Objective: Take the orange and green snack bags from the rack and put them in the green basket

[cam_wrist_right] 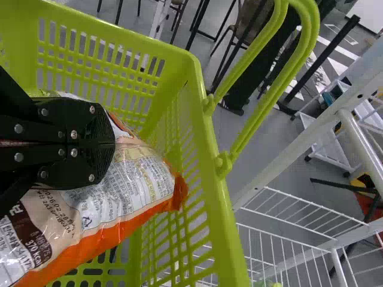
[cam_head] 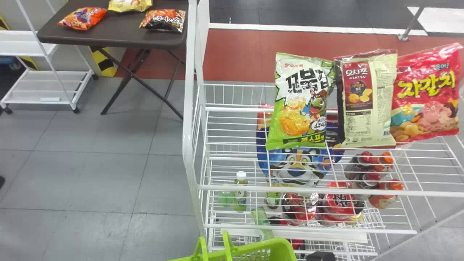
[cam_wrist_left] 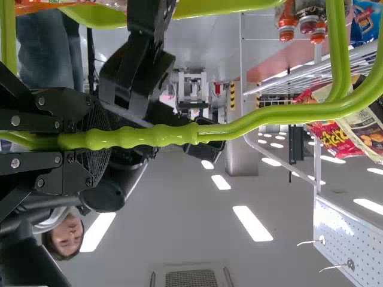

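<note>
The left end effector (cam_wrist_left: 99, 140) is clenched around the handle (cam_wrist_left: 239, 128) of the green basket (cam_wrist_right: 197, 89), presumably to steady it as it takes the load beside the rack (cam_head: 308, 191). The right end effector (cam_wrist_right: 108, 140) seems to be grasping the orange snack bag (cam_wrist_right: 125, 191) within the basket's walls, a placement that makes for a short drop; letting go looks like the next step. Farther off, the rack's top shelf carries the green snack bag (cam_head: 301, 105), leaning on its neighbour, a cream bag (cam_head: 373, 101), with a red bag (cam_head: 427, 94) beyond that; bottles (cam_head: 241, 192) stand lower down. Farthest, a dark table (cam_head: 108, 40) bears more snack packets (cam_head: 83, 18).
</note>
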